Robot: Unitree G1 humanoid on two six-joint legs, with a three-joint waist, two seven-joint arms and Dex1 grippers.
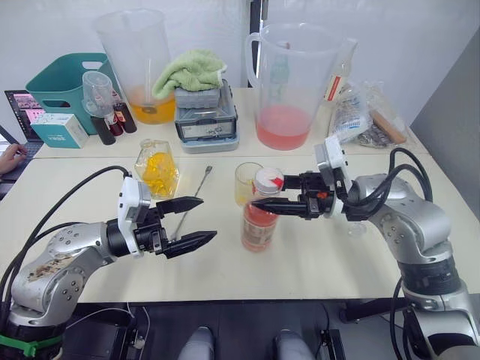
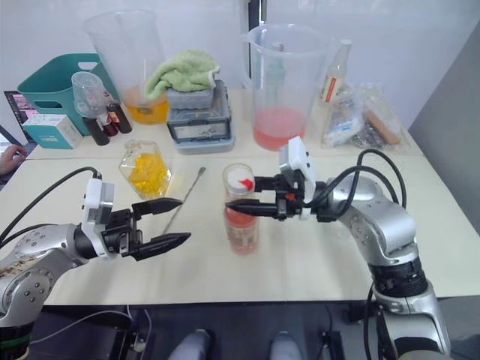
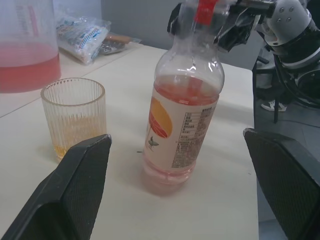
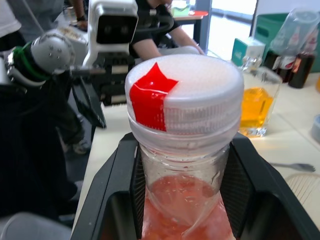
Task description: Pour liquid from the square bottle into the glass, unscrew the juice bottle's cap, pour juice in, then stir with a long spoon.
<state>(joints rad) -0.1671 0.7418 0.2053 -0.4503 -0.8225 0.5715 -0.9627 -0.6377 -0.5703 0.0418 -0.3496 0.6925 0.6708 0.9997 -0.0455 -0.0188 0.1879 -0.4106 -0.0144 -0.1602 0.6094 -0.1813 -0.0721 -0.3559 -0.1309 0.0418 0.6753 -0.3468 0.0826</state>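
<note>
Cream table (image 1: 315,262), right gripper (image 4: 185,200) jaws pinching juice bottle (image 1: 259,221) neck, left gripper (image 1: 196,221) jaws spread.

The juice bottle (image 1: 259,225) is held just above the table's (image 1: 337,255) near middle, the glass (image 1: 247,182) just behind it. The long spoon (image 1: 192,198) lies left of the glass, and the square bottle (image 1: 157,169) stands farther left. Two pitchers (image 1: 289,82) stand far behind.
</note>
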